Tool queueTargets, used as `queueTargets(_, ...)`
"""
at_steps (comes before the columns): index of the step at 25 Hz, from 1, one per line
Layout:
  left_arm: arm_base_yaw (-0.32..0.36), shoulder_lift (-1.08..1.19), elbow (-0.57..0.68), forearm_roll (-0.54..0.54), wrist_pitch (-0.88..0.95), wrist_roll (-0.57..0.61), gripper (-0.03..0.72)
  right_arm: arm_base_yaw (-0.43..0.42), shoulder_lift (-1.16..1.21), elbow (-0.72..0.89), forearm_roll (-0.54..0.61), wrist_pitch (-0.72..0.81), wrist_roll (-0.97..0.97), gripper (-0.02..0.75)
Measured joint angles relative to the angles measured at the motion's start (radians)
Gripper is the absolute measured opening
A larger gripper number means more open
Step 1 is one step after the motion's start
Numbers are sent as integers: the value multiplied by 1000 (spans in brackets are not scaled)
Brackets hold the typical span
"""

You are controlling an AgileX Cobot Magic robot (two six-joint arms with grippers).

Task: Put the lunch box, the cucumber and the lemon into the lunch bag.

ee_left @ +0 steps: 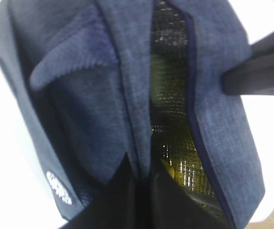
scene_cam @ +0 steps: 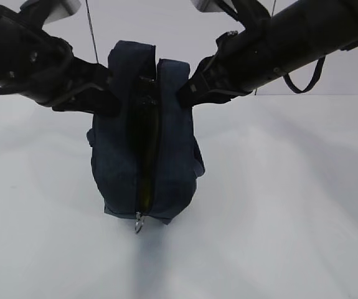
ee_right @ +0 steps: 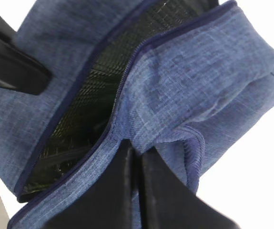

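The dark navy lunch bag (scene_cam: 119, 168) hangs from my grippers above the white table, its top zipper open in a narrow slit. My left gripper (scene_cam: 112, 93) is shut on the bag's left top edge (ee_left: 127, 95); its fingers pinch the fabric, seen close in the left wrist view (ee_left: 140, 164). My right gripper (scene_cam: 186, 92) is shut on the right top edge, pinching fabric in the right wrist view (ee_right: 137, 151). Inside, against the shiny lining (ee_left: 175, 119), a bit of the yellow lemon (ee_left: 168, 168) shows. The lunch box and the cucumber are hidden.
The zipper's metal ring pull (scene_cam: 139, 222) hangs at the bag's near lower end. A white round logo (ee_left: 58, 187) marks the bag's side. Bare white table (scene_cam: 278, 205) lies below the bag. A dark strap (scene_cam: 303, 78) dangles from the right arm.
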Motion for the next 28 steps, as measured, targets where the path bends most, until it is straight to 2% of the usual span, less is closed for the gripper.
queueTargets(7, 0, -68, 0, 2, 20, 0, -7, -8, -49, 0, -39, 14, 76, 8)
queueTargets(14, -2, -77, 4, -12, 78, -6, -7, -10, -107, 6, -163, 60, 193, 8)
queueTargets(16, -20, -77, 16, -12, 61, -8, -7, -10, -116, 6, -178, 64, 211, 8)
queueTargets(22, -131, -77, 123, -32, -89, -8, -7, -10, -118, 33, -195, 65, 230, 8)
queueTargets(28, -144, -77, 160, -39, -199, -10, -7, -10, -118, 111, -197, -6, 229, 8)
